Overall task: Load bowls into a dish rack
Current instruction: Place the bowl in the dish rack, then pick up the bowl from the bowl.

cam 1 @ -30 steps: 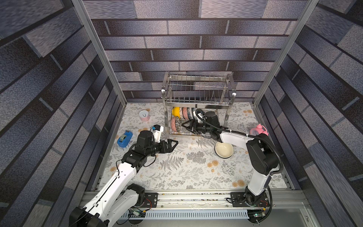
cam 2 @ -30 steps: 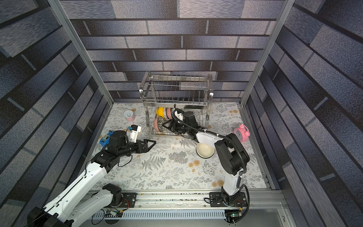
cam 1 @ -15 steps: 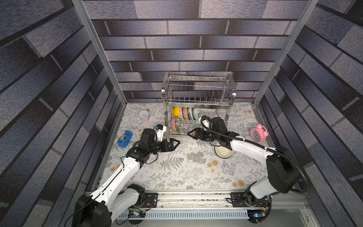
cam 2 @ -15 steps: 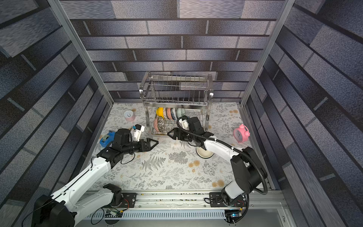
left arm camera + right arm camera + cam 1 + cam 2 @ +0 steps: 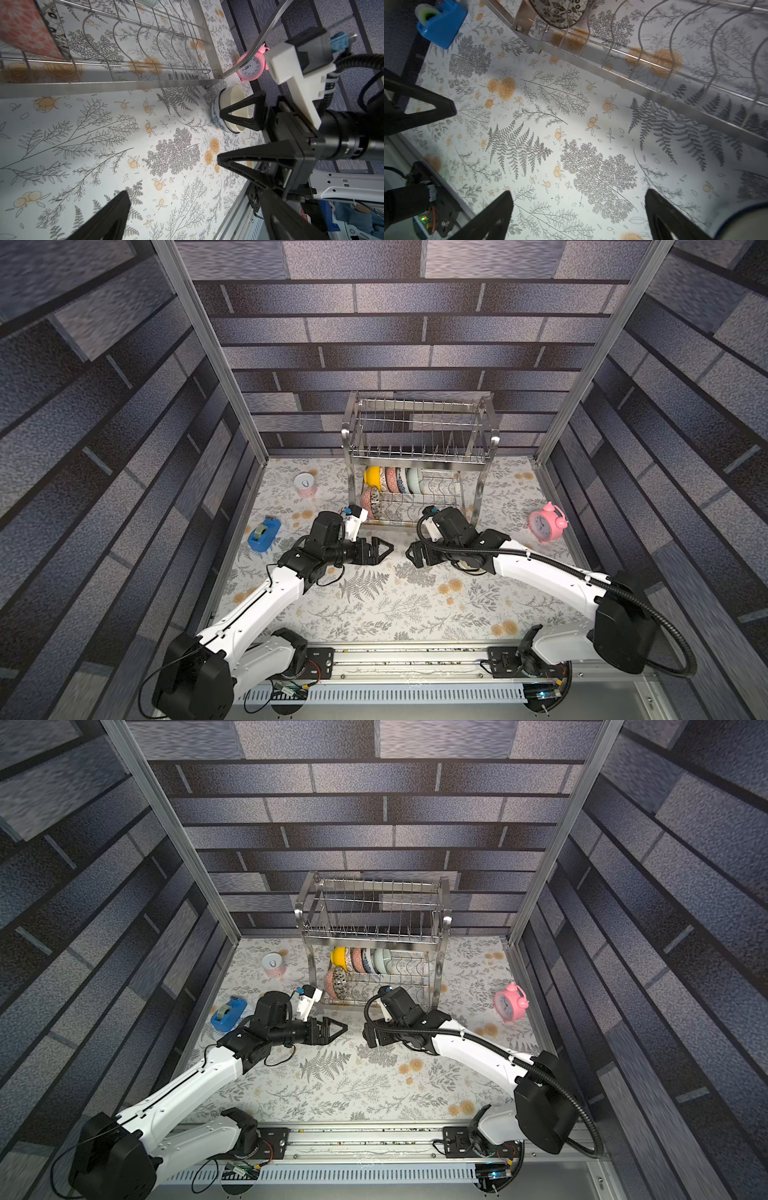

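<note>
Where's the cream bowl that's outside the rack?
In the left wrist view the cream bowl sits on the table off the dish rack's front right corner, behind the right claw; in both top views the right arm mostly hides it.

bowls (image 5: 395, 480) on edge in steel dish rack (image 5: 419, 457), one cream bowl (image 5: 230, 99) upright beside it

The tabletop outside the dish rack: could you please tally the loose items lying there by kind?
Bowl: 1
Can: 1
Tape dispenser: 1
Alarm clock: 1
Total: 4
</note>
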Robot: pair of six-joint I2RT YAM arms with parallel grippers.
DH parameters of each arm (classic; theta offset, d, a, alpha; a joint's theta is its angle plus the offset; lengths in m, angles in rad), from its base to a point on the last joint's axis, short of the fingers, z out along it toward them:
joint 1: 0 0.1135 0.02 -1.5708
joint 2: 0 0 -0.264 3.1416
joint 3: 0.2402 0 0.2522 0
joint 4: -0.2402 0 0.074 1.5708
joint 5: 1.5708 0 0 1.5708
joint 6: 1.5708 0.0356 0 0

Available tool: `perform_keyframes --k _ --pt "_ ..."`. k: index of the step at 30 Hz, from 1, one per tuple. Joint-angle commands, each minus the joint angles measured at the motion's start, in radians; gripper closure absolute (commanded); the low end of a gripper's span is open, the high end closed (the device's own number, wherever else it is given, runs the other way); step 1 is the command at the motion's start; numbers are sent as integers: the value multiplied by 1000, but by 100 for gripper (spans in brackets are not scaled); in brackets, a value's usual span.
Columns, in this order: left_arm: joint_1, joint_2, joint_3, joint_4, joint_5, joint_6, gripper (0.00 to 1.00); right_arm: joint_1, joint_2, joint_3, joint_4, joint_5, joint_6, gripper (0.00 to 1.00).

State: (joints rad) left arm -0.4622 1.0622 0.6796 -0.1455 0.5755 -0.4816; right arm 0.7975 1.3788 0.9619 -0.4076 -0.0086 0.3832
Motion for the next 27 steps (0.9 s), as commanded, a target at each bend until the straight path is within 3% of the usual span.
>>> perform_keyframes --k 1,12,23,27 --pt "-11 0 17 35 -6 28 0 17 -51 -19 -99 149 -19 0" --pt "-20 42 10 71 -9 17 0 49 -171 -88 -183 297 18 0" --pt "-43 79 13 102 -17 6 0 49 -117 -91 -242 394 81 1" --pt "-49 81 12 104 -21 4 0 49 -71 -92 -230 399 104 9"
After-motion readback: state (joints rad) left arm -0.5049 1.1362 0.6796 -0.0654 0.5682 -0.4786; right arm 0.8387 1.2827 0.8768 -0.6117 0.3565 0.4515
